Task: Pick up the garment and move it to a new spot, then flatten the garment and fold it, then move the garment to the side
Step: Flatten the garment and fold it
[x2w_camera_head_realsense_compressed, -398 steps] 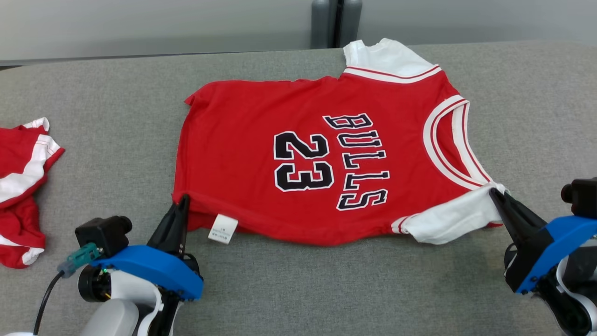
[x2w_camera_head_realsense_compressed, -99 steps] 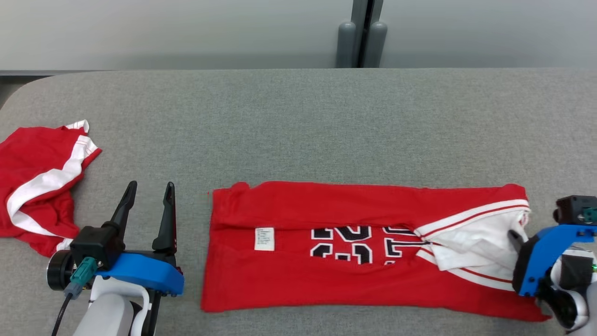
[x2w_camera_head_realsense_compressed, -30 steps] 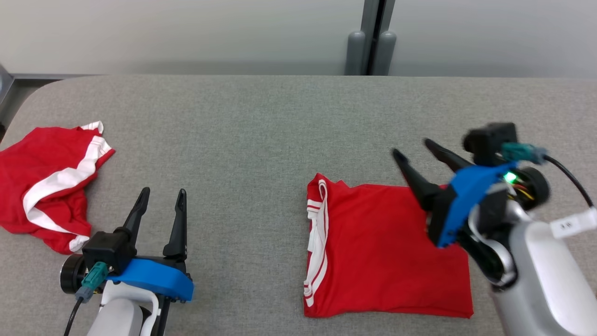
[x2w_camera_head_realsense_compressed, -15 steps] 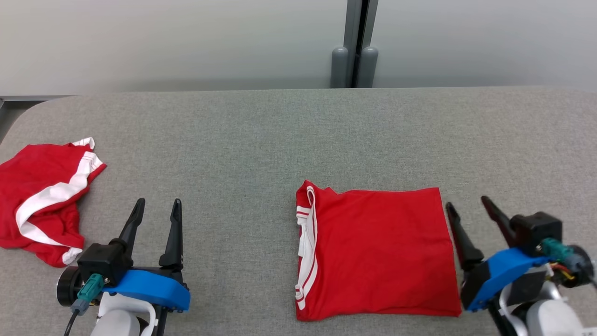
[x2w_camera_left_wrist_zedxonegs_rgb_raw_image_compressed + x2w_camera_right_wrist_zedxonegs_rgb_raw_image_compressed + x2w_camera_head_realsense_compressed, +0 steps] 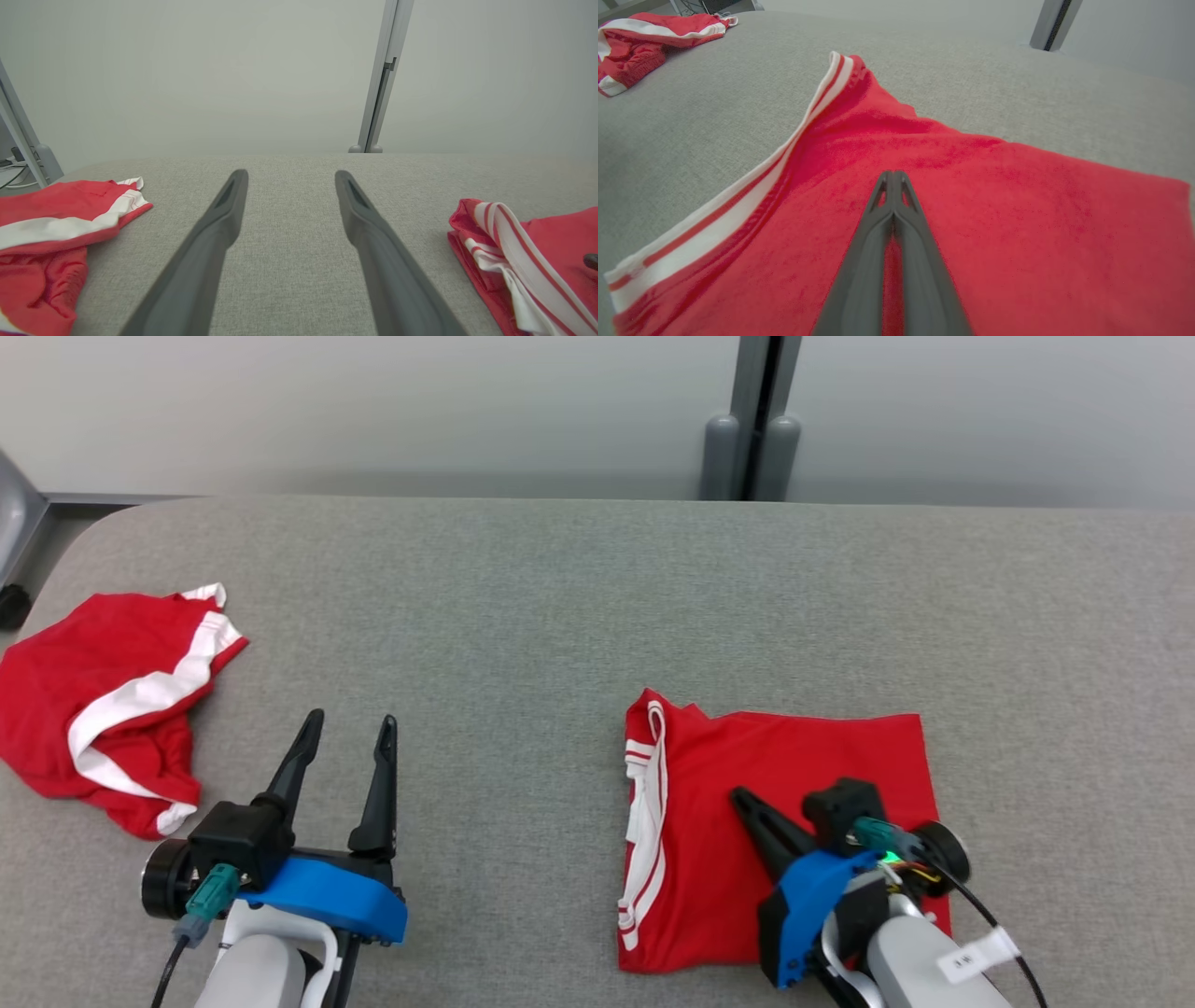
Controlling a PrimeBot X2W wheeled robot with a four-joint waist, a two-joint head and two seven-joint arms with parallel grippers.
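Note:
The garment (image 5: 794, 751), a red jersey with white-and-red trim along its left edge, lies folded into a rough square on the grey table (image 5: 560, 597). My right gripper (image 5: 742, 798) hovers over the near middle of the fold, its fingers pressed together with no cloth between them. In the right wrist view the shut gripper (image 5: 892, 175) points across the red cloth (image 5: 1017, 210) toward the trimmed edge; whether it touches the cloth I cannot tell. My left gripper (image 5: 350, 723) stands open over bare table, well left of the garment (image 5: 537, 242). Nothing sits between the left gripper (image 5: 290, 176) fingers.
A second red garment with white stripes (image 5: 103, 700) lies crumpled at the table's left end, also visible in the wrist views (image 5: 46, 224) (image 5: 644, 28). A grey post (image 5: 752, 439) stands behind the table's far edge. Bare table stretches behind and to the right of the fold.
My right gripper has swung from beside the garment's right edge to over its near middle and has shut. The head camera has shifted a little. The left arm holds still.

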